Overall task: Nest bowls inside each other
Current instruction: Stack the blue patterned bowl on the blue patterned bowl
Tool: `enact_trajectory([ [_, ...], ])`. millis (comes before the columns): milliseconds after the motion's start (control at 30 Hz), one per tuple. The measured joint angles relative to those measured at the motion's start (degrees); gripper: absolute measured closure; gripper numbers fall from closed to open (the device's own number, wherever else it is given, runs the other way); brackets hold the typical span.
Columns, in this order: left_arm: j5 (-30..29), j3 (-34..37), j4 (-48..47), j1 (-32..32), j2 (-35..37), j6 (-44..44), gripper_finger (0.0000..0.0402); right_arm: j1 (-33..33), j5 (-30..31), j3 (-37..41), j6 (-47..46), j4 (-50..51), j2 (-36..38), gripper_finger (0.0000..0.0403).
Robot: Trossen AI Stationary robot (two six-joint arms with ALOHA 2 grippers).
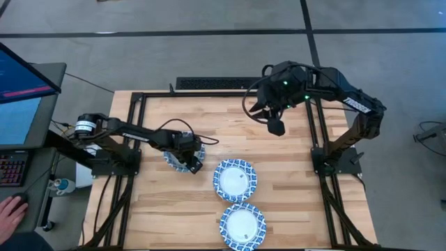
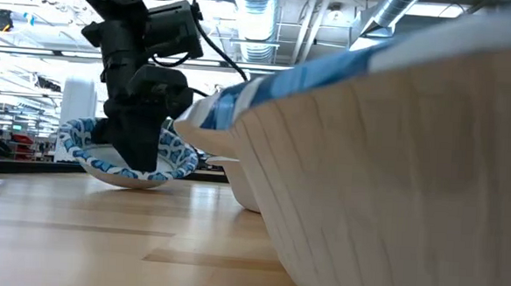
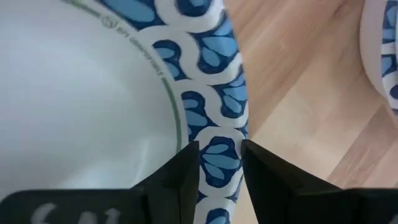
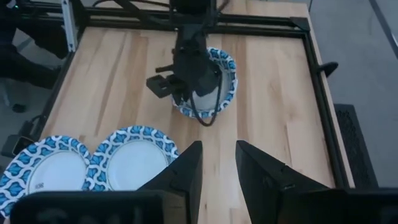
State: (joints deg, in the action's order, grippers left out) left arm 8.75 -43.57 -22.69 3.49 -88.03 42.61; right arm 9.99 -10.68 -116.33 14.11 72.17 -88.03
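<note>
Three blue-rimmed white bowls show. One bowl [image 1: 175,160] lies left of the table's middle under my left gripper [image 1: 191,157], which is part open around its rim. In the low view this bowl [image 2: 84,147] has its underside down at the wood. Two more bowls rest on their bases: one at the middle [image 1: 234,179], one by the near edge [image 1: 242,225], which fills the low view [image 2: 394,168]. My right gripper [image 1: 275,126] hangs open, high over the far right part of the table, touching nothing; its wrist view [image 4: 217,171] looks down on all three bowls. My left gripper [image 3: 221,149] straddles the patterned rim [image 3: 219,127] of the left bowl, on the side facing the other bowls. One finger [image 3: 184,174] stands over the white inside, the other [image 3: 264,177] outside. The fingers come from above, pointing down. The bowl rests on the wood.
A black frame rail [image 1: 230,93] runs around the tabletop, with uprights at both arm bases. A monitor [image 1: 21,84], a keyboard and a person's hand [image 1: 10,211] lie off the left edge. Bare wood [image 1: 160,216] shows at the near left and along the far side.
</note>
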Motion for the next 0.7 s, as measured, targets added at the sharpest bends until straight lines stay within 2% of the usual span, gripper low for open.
enact_trajectory([
  [300, 0.03, -4.76, -4.35, 0.0, -0.02, -2.58, 0.0292, 1.41, 0.0, 0.0, 0.92, 0.28, 0.0, 0.0284],
  [567, -1.65, -13.97, -16.81, -0.01, 0.0, -5.62, 0.0292, 1.41, 0.0, 0.0, 1.42, 0.36, 0.13, 0.0284],
  [700, -1.71, -17.32, -19.43, -0.06, 0.02, -4.92, 0.0292, 1.41, 0.02, -0.07, 2.03, 0.45, 1.15, 0.0284],
])
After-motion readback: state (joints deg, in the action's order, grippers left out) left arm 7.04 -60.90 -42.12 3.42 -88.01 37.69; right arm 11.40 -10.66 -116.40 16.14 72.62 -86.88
